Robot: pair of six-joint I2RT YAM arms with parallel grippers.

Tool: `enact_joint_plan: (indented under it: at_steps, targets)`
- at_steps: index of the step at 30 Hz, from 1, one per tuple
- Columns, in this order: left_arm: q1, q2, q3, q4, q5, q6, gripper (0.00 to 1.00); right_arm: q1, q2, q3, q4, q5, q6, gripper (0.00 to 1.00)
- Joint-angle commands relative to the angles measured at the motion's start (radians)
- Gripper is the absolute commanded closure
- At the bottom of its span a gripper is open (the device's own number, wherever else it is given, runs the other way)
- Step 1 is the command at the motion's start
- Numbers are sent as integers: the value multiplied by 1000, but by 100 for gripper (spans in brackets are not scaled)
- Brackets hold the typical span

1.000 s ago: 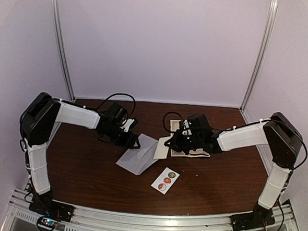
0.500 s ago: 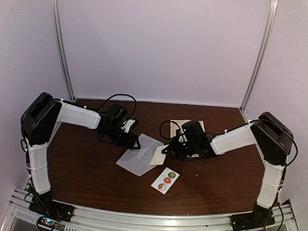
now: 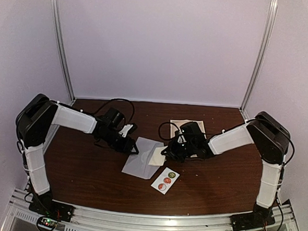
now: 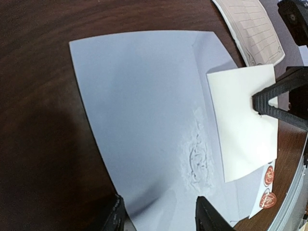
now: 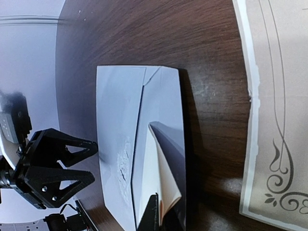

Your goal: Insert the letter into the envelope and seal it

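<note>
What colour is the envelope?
Pale grey-blue envelope, clearest in the left wrist view.

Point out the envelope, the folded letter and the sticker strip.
envelope (image 4: pixel 139 110), left wrist view, middle of its grey face.
folded letter (image 4: pixel 236 139), left wrist view, centre of the cream sheet.
sticker strip (image 3: pixel 165 180), top view, its middle sticker.

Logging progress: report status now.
Left gripper open at envelope edge. Right gripper shut on letter, overlapping envelope, not inside. Sticker strip beside envelope.
</note>
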Motion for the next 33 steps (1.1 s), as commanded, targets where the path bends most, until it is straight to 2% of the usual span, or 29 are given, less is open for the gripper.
enact_joint_plan:
  at_steps: [1,6,11,21,33]
  targets:
    - [-45,-59,-95,14,47,-61,50,13,17,26,-26,17,-23,100]
    - [-69,-113,-135,37,50,-93,50,17,28,39,-29,15,-37,100]
    - [-40,-131,-78,-4,7,-58,46,19,42,72,-68,11,-78,100]
    - [54,22,98,-66,-1,-1,36,19,73,132,-120,0,-126,100]
    - [59,74,135,-66,8,23,37,20,109,185,-168,3,-166,100]
